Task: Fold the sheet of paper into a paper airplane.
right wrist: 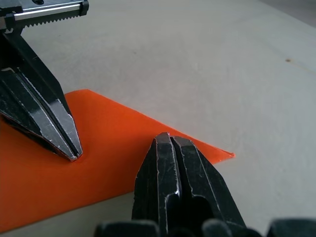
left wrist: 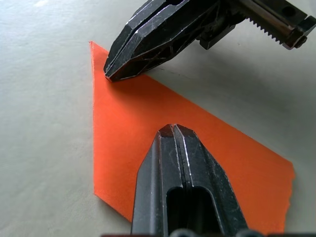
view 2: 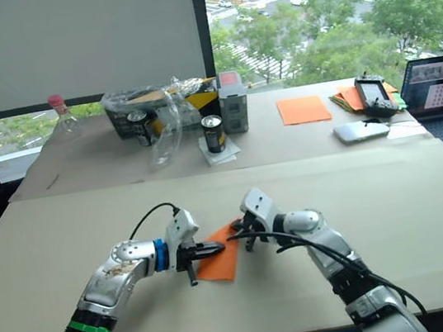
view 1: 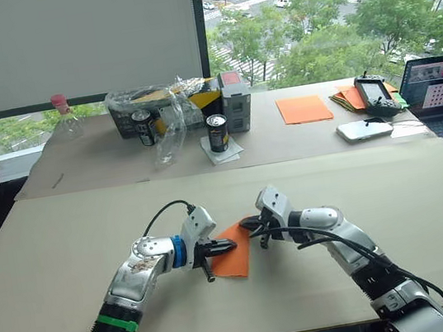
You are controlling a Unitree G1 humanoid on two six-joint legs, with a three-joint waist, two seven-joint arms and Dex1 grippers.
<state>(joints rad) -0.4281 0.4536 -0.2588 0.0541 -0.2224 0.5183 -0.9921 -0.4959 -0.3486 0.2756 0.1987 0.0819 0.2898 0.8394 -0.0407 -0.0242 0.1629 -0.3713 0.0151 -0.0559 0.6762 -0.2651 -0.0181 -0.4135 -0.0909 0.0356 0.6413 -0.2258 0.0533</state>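
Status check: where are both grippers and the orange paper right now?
Left gripper, right gripper: both shut, tips pressing down. Folded bright-orange paper wedge flat on tan table beneath them. Nothing obstructing nearby.

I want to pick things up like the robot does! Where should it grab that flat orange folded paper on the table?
Probably the long slanted edge of the folded bright-orange sheet of paper, nearest the right gripper. The paper lies flat on the tan table, so a finger likely has to slide in low from the robot's right, under that edge. Both shut grippers, including the left gripper, press on it now.
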